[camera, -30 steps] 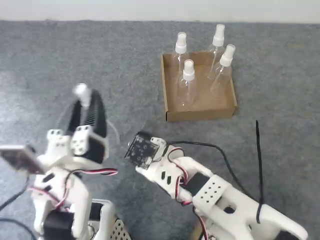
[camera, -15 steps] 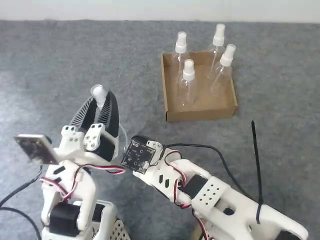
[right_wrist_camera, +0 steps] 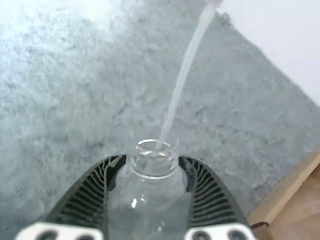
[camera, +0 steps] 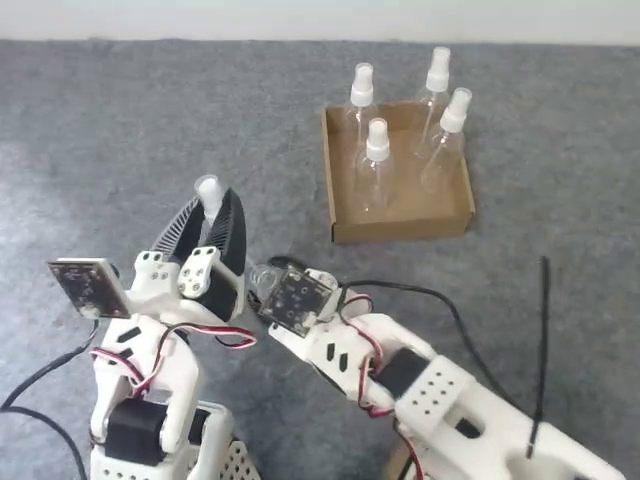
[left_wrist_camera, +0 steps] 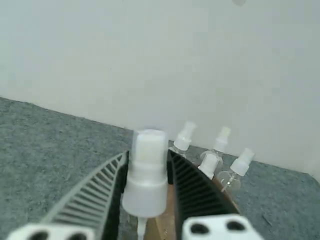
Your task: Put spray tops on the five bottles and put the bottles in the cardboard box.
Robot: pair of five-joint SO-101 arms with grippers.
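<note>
1. The spray top [left_wrist_camera: 146, 170] that isn't on a bottle yet is up in the air, pinched upright between the two black ribbed fingers of the left end effector [left_wrist_camera: 147, 156]. In the high view it's the white cap [camera: 208, 190] poking up out of that end effector's tip, well left of the box.
2. Its thin dip tube [right_wrist_camera: 182, 75] hangs down at a slant, and the lower end sits right at the mouth of the open bottle [right_wrist_camera: 152, 200]. Can't really tell how far inside it goes.
3. The open bottle is clear, has no cap and stands upright. The right end effector [right_wrist_camera: 152, 162] is clamped on it just below the neck, one finger on each side. In the high view you get a peek of the bottle [camera: 262, 278] just beside the left arm's fingers, tucked in front of the right arm's wrist camera board.
4. Both arms meet near the front middle of the bench [camera: 120, 120], which has a grey carpet-like cover.
5. The cardboard box [camera: 400, 228] sits on the bench further back and to the right, well apart from both end effectors.
6. The four capped bottles [camera: 374, 175] stand upright inside it, all clear with white spray tops on, two toward the back and two nearer the front.
</note>
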